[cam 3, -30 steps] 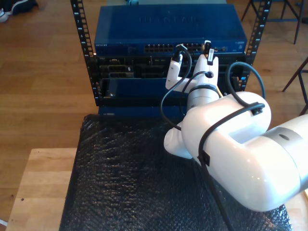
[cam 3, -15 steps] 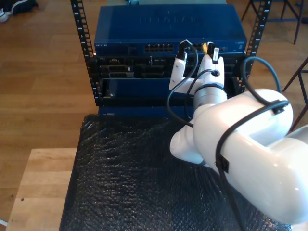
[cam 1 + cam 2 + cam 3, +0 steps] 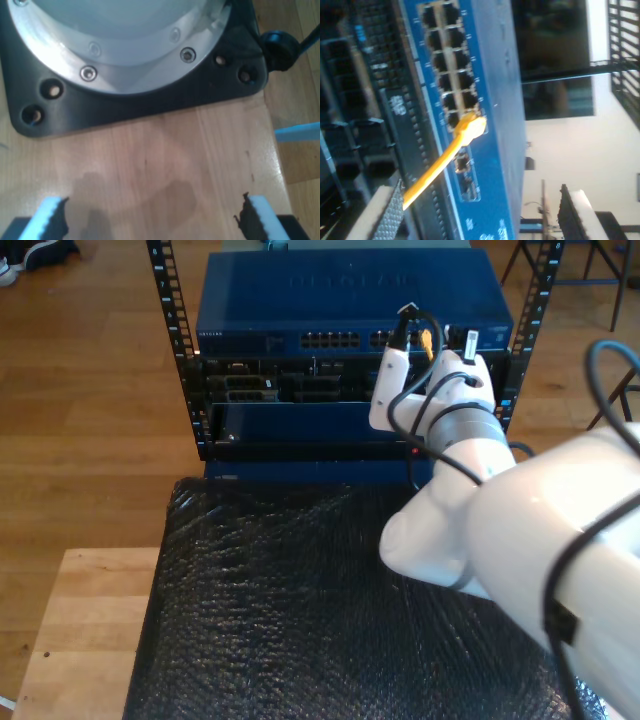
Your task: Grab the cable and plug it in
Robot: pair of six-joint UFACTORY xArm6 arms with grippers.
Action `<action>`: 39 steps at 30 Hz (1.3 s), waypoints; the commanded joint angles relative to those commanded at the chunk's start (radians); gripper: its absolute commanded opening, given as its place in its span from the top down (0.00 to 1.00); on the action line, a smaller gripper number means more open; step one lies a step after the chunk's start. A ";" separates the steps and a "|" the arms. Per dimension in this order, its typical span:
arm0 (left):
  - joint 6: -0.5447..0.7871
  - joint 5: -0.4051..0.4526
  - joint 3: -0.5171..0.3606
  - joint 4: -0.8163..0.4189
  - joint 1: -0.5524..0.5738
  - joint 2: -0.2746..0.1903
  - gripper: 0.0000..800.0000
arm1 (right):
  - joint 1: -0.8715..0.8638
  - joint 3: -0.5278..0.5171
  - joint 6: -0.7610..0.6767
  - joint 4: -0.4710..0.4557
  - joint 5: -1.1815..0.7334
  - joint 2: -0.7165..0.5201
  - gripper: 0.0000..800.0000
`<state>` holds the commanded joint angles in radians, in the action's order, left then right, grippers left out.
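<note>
Cable runs out from between my second gripper's spread fingers, touching neither, its yellow plug end seated at a port on the blue switch. My first gripper hangs released over the wooden table.

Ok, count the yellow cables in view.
1. The cable runs to the switch, its tip at a port. The exterior view shows the same one at the switch's front. More may hide behind the arm.
</note>
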<state>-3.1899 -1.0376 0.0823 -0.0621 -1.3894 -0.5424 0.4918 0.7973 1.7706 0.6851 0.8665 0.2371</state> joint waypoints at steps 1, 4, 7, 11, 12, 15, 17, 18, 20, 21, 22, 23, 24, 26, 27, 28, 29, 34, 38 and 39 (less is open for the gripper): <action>0.000 0.000 0.000 0.000 0.000 0.002 0.00 | 0.000 -0.011 0.000 -0.002 -0.011 -0.018 0.09; 0.000 0.000 0.000 0.000 0.000 0.000 0.00 | -0.011 -0.051 0.002 -0.003 -0.049 -0.069 0.09; 0.000 0.000 0.000 0.000 0.000 0.000 0.00 | -0.043 -0.086 0.003 -0.005 -0.092 -0.123 0.09; 0.000 0.000 0.000 0.000 0.000 0.000 0.00 | -0.112 -0.115 0.034 -0.006 -0.178 -0.193 0.09; 0.000 0.002 0.000 0.000 0.000 0.002 0.00 | -0.129 -0.120 0.057 -0.005 -0.201 -0.207 0.09; 0.000 0.002 0.000 0.000 0.000 0.002 0.00 | -0.169 -0.127 0.123 -0.005 -0.273 -0.249 0.05; 0.000 0.000 0.000 0.000 0.000 0.002 0.00 | -0.199 -0.133 0.155 -0.005 -0.328 -0.273 0.02; 0.000 0.000 0.000 0.000 0.000 0.002 0.00 | -0.219 -0.133 0.170 -0.005 -0.358 -0.285 0.02; 0.000 0.000 0.000 0.000 0.000 0.000 0.00 | -0.261 -0.133 0.207 -0.003 -0.411 -0.308 0.02; 0.000 0.000 0.000 0.000 0.000 0.000 0.00 | -0.284 -0.133 0.227 -0.003 -0.434 -0.319 0.02; 0.000 0.000 0.000 0.000 0.000 0.000 0.00 | -0.302 -0.132 0.245 -0.005 -0.453 -0.327 0.02; 0.000 0.002 0.000 0.000 0.000 0.002 0.00 | -0.322 -0.132 0.265 -0.005 -0.468 -0.333 0.02; 0.000 0.000 0.000 0.000 0.000 0.000 0.00 | -0.342 -0.130 0.285 -0.003 -0.480 -0.338 0.02; 0.000 0.000 0.000 0.000 0.000 0.002 0.00 | -0.384 -0.124 0.324 -0.003 -0.502 -0.348 0.02; 0.000 0.000 0.000 0.000 0.000 0.000 0.00 | -0.404 -0.121 0.342 -0.002 -0.514 -0.353 0.02; 0.000 0.002 0.000 0.000 0.000 0.002 0.00 | -0.422 -0.120 0.356 -0.002 -0.531 -0.358 0.02; 0.000 0.000 0.000 0.000 0.000 0.002 0.00 | -0.440 -0.120 0.368 -0.002 -0.548 -0.364 0.02; 0.000 0.000 0.000 0.000 0.000 0.002 0.00 | -0.552 -0.118 0.425 -0.011 -0.674 -0.404 0.01; 0.000 0.000 0.000 0.000 0.000 0.002 0.00 | -0.649 -0.112 0.462 -0.021 -0.787 -0.434 0.01; 0.000 0.000 0.000 0.000 0.000 0.002 0.00 | -0.678 -0.110 0.471 -0.021 -0.816 -0.439 0.01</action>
<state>-3.1899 -1.0376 0.0823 -0.0621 -1.3894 -0.5409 -0.1864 0.6868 2.2417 0.6636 0.0503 -0.2018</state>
